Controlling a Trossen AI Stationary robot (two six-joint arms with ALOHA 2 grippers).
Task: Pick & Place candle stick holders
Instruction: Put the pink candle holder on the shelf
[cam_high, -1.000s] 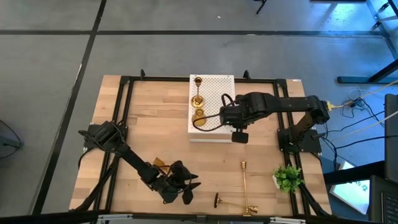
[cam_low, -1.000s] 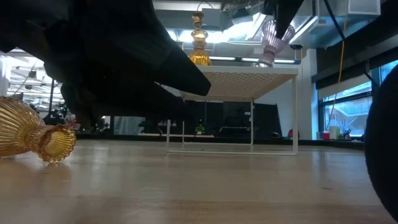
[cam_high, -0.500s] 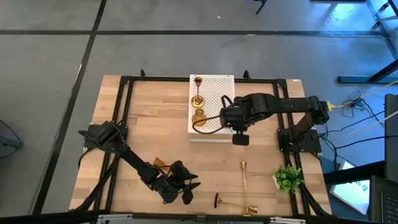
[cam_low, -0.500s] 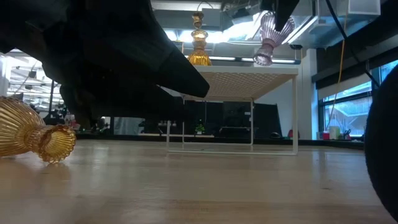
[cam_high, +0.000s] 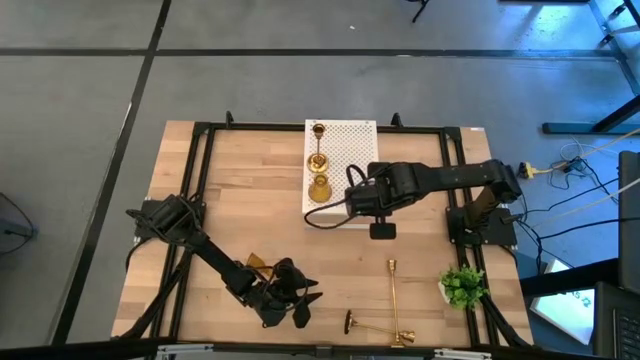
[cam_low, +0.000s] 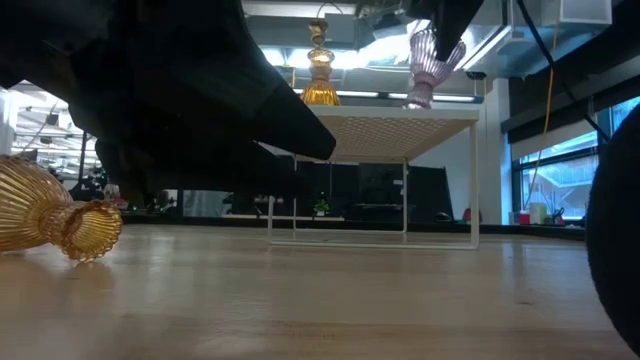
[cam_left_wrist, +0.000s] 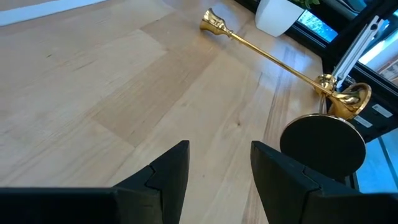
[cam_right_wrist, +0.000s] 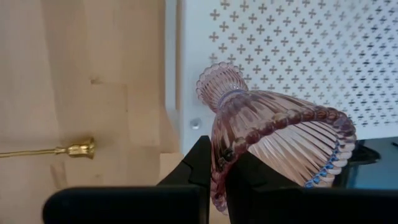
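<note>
**A:** What is on the counter (cam_high: 240, 190)?

**B:** A wooden counter seen from above, with a white perforated box (cam_high: 345, 150) standing at its far middle. Take that box as the landmark. On its top, along one edge, stand a brass candlestick (cam_high: 317, 158) and an amber glass holder (cam_high: 319, 187) in a row.

**A:** Where is the right hand (cam_right_wrist: 214, 165)?

**B:** Over the front part of the box top. Its fingers are pressed tight on the rim of a pinkish-purple ribbed glass holder (cam_right_wrist: 273, 140), pinching it. In the low view that holder (cam_low: 425, 62) is tilted with its foot touching the box top, beside the amber one (cam_low: 321, 75).

**A:** And the left hand (cam_left_wrist: 217, 168)?

**B:** Well in front of the box, low over the near edge of the counter. Its fingers are spread, with nothing between them.

**A:** Are other holders lying about?

**B:** Yes. A second amber glass holder (cam_low: 50, 215) lies on its side by the left arm. A long brass candlestick (cam_high: 395, 300) lies flat in front of the box toward the right arm's side. A dark round base (cam_left_wrist: 323, 144) shows by the brass foot. A small green plant (cam_high: 462, 285) stands nearby.
</note>
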